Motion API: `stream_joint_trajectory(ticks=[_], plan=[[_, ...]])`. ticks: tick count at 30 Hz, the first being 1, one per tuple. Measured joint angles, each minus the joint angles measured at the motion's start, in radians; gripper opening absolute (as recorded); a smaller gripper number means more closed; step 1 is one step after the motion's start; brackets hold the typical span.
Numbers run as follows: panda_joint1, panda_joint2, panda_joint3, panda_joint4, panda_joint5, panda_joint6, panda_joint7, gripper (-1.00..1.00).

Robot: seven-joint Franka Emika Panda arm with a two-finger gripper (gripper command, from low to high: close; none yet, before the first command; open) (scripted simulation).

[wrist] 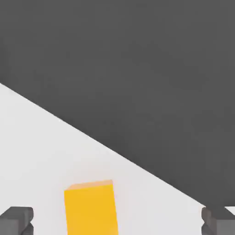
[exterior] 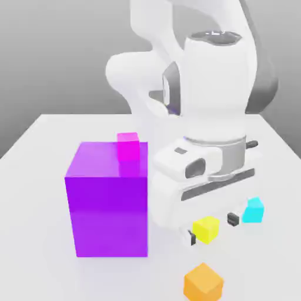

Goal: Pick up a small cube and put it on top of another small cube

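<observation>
Landmark for this report: the big purple cube (exterior: pixel 107 200), a glossy, sharp-edged block standing on the white table (exterior: pixel 41 153).

The orange cube (exterior: pixel 203 283) is a small, matte, plain-faced block resting on the table, set off from the purple cube's lower corner toward the exterior view's right and nearer the camera, well apart from it. It sits turned so that one vertical edge faces the camera. Nothing touches it.

A small magenta cube (exterior: pixel 128 146) sits on top of the purple cube, near its rear edge. A yellow cube (exterior: pixel 206 229) lies beside the purple cube toward the exterior view's right, and a cyan cube (exterior: pixel 254 210) lies farther the same way. All the small cubes are flat-shaded with crisp corners.

The gripper (exterior: pixel 213 228) hangs from a smooth white arm with a grey metallic wrist band, to the purple cube's right in the exterior view. Its dark fingers (exterior: pixel 233 219) stand spread wide and released, with the yellow cube seen between them in that view; whether they are level with it cannot be told.

The hand view adds the orange cube's (wrist: pixel 90 209) flat face between two dark fingertips (wrist: pixel 17 220), clear of both, on pale table (wrist: pixel 32 151) that ends in a straight edge against dark grey floor (wrist: pixel 137 59).
</observation>
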Motion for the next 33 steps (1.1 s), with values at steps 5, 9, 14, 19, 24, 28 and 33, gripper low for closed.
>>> stream_joint_trajectory(ticks=[5, 9, 14, 19, 24, 28, 33], plan=[[0.011, 0.18, 0.003, 0.004, -0.028, 0.104, -0.023, 0.0], [0.011, 0.273, 0.004, 0.021, -0.029, 0.177, -0.024, -1.0], [0.01, 0.283, 0.004, 0.023, -0.03, 0.184, -0.023, -1.0], [0.009, 0.147, 0.005, -0.003, -0.031, 0.074, -0.022, -1.0], [-0.013, -0.032, -0.01, -0.045, -0.001, -0.064, -0.017, -1.0], [-0.046, -0.175, -0.029, -0.081, 0.009, -0.172, 0.003, -1.0], [-0.079, -0.356, -0.048, -0.126, 0.001, -0.308, 0.043, -1.0]])
